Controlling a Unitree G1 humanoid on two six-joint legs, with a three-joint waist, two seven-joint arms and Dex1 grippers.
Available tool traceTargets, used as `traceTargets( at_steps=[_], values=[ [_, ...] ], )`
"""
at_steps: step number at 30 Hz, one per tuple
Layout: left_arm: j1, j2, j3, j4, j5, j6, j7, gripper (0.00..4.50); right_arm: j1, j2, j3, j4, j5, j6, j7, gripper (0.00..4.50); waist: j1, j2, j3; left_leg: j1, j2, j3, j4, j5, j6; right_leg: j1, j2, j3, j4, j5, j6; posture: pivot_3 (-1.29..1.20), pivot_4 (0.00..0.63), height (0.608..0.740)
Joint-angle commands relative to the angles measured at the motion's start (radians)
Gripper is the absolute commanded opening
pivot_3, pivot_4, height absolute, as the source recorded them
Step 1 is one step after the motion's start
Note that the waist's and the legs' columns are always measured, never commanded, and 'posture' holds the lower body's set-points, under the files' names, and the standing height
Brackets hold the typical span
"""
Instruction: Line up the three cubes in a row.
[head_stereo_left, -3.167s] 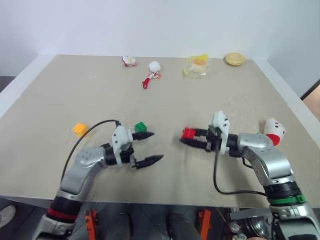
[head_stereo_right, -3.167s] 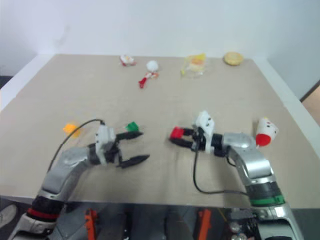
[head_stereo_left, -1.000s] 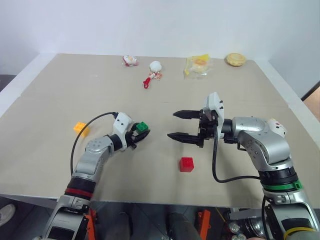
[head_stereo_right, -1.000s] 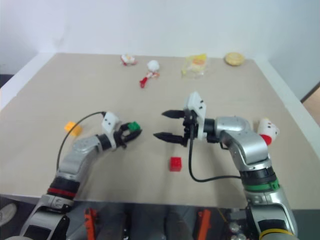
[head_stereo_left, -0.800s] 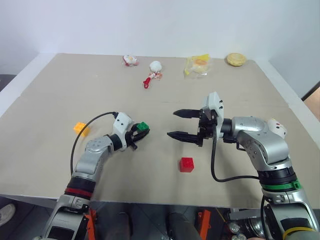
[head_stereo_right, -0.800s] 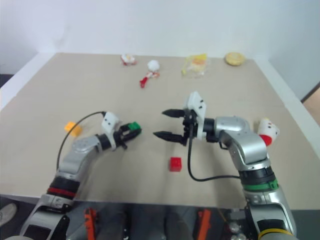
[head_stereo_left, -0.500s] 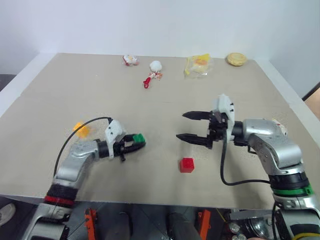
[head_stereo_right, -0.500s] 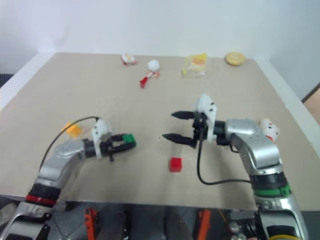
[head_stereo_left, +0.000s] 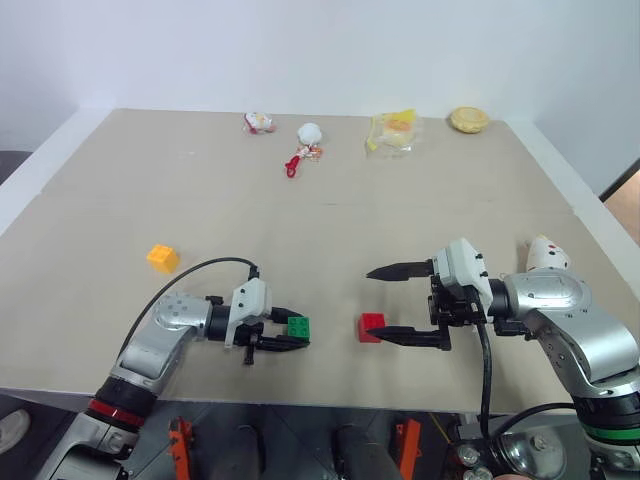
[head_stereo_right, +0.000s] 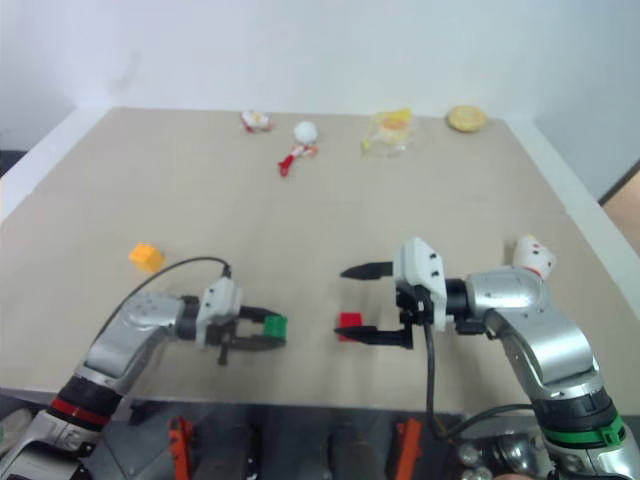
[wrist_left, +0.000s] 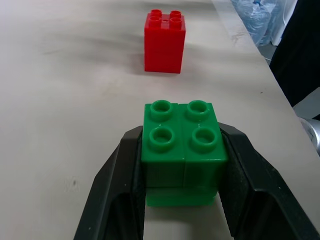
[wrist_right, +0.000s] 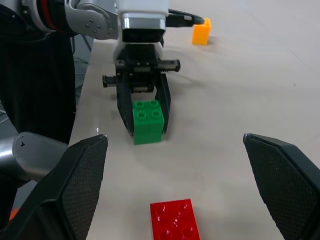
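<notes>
Green cube (head_stereo_left: 297, 326): clenched in left pincer (head_stereo_left: 290, 334), just left of red cube (head_stereo_left: 372, 326) on the surface (head_stereo_left: 300, 220). Right pincer (head_stereo_left: 392, 304): spread wide, empty, beside red cube. Orange-yellow cube (head_stereo_left: 162, 257): well apart, far left.

The left hand (wrist_left: 182, 200) covers both side faces of the green cube (wrist_left: 182, 150), and its fingers run off the wrist picture's lower edge. In the right wrist view, the red cube (wrist_right: 175, 220) is cut by the lower edge, and the right hand's fingers (wrist_right: 75, 185) are cropped at both sides. At the tabletop's (head_stereo_left: 200, 200) far edge lie several small things (head_stereo_left: 308, 140), too small to name; one may be a wrapped snack (head_stereo_left: 392, 130). The white toy (head_stereo_left: 545, 255) is partly hidden behind the right arm.
</notes>
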Motion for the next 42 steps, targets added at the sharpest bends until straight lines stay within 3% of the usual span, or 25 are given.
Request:
traceTargets(
  at_steps=[1,15,34,36,42],
  values=[
    [-0.013,-0.012,-0.014,0.008,0.021,-0.013,0.012,1.32,-0.002,-0.015,-0.004,-0.029,0.003,-0.016,0.009,4.50,0.001,0.000,0.000,0.000,0.000,0.000,0.000,0.000,0.000,0.000,0.000,0.000,0.000,0.000,0.000,0.00,0.150,0.738],
    [-0.042,-0.091,-0.041,-0.001,0.024,0.033,0.045,1.32,-0.006,-0.022,0.004,-0.020,-0.001,-0.017,0.015,4.50,0.010,0.000,0.000,-0.001,-0.001,0.000,0.003,0.000,0.000,0.001,-0.002,0.000,0.000,0.000,0.002,0.00,0.150,0.738],
    [-0.026,-0.064,-0.039,-0.030,0.041,0.022,0.061,1.32,-0.009,-0.023,0.008,-0.004,-0.007,-0.016,0.019,4.50,0.008,0.000,0.000,0.000,-0.001,0.000,0.001,0.000,0.000,0.001,-0.001,0.000,0.000,0.000,0.001,0.00,0.150,0.738],
    [-0.022,-0.059,-0.043,-0.030,0.041,0.026,0.059,2.40,-0.012,-0.022,0.010,-0.002,-0.008,-0.017,0.019,4.50,0.007,0.000,0.000,0.000,-0.001,0.000,0.001,0.000,0.000,0.001,-0.001,0.000,0.000,0.000,0.001,0.00,0.150,0.738],
    [-0.022,-0.054,-0.045,-0.027,0.039,0.023,0.059,4.47,-0.021,-0.020,0.015,0.007,-0.011,-0.021,0.021,4.50,0.003,0.000,0.000,-0.001,-0.001,0.000,0.001,0.000,0.000,0.001,-0.001,0.000,0.000,0.000,0.001,0.00,0.150,0.738]
  ],
)
